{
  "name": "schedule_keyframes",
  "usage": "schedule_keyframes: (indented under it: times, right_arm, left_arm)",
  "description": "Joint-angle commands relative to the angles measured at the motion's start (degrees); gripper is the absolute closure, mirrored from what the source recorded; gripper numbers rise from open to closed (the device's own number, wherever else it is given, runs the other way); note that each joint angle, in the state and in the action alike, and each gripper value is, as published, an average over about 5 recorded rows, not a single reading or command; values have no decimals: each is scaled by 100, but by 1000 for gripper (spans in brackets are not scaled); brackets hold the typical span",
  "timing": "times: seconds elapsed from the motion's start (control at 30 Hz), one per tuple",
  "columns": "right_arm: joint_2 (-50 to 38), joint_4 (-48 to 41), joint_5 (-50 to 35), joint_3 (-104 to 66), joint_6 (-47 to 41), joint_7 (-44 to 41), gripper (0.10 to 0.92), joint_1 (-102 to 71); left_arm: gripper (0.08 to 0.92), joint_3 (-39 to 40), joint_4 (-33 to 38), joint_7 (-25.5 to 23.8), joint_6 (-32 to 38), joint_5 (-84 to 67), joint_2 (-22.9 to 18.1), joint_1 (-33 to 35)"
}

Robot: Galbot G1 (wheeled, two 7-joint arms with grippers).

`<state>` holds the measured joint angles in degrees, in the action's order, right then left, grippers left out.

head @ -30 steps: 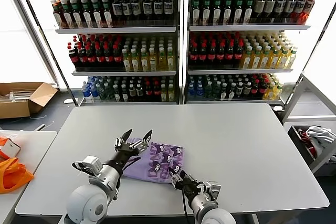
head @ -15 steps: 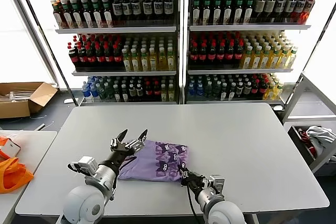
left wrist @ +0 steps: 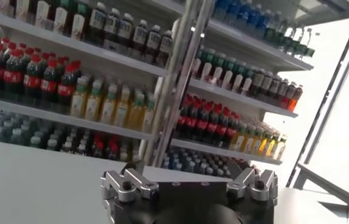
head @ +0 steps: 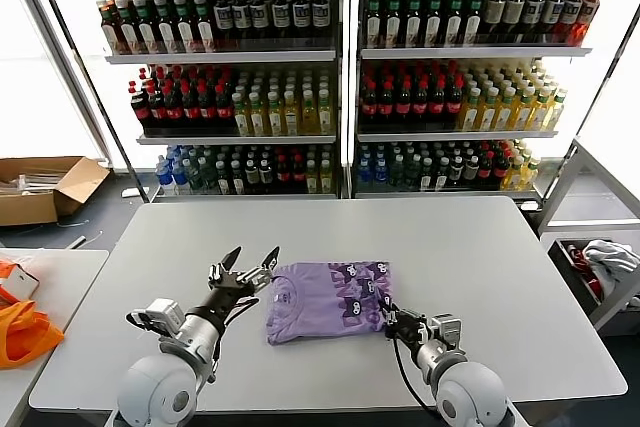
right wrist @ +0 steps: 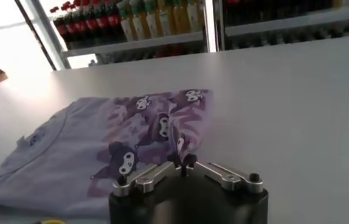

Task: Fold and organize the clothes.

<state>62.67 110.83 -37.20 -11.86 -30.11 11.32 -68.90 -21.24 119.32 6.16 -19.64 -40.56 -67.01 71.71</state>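
A lavender T-shirt (head: 328, 299) lies folded on the grey table (head: 470, 257), near the front middle, its dark purple-and-white print on its right half. It also shows in the right wrist view (right wrist: 101, 152). My right gripper (head: 388, 318) is at the shirt's right front corner and is shut on the printed edge; in the right wrist view the gripper (right wrist: 182, 162) pinches a raised fold of it. My left gripper (head: 245, 265) is open and empty, tilted upward just left of the shirt, not touching it. In the left wrist view the left gripper (left wrist: 190, 181) faces the shelves.
Shelves of bottles (head: 340, 77) stand behind the table. A cardboard box (head: 40, 187) sits on the floor at far left. An orange bag (head: 25, 332) lies on a side table at left. A white-and-red fabric bundle (head: 605, 262) sits in a bin at right.
My right gripper has moved right with the shirt's edge in it, and the shirt has slid right and spread flatter, away from the left gripper. The left gripper has stayed open, nearly still.
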Motion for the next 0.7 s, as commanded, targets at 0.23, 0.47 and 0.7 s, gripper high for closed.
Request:
schedule_keyframes:
  times: [0.23, 0.47, 0.7]
  right_arm:
    - [-372, 435, 171, -904, 313, -153, 697, -368]
    - [-76, 594, 303, -278, 574, 133, 489, 570]
    - [645, -529, 728, 1670, 653, 572, 289, 2012]
  left_arm:
    - [177, -200, 45, 3, 16, -52, 75, 54]
    - [177, -188, 97, 5, 11, -74, 96, 26]
    - [177, -281, 186, 10, 14, -44, 43, 190]
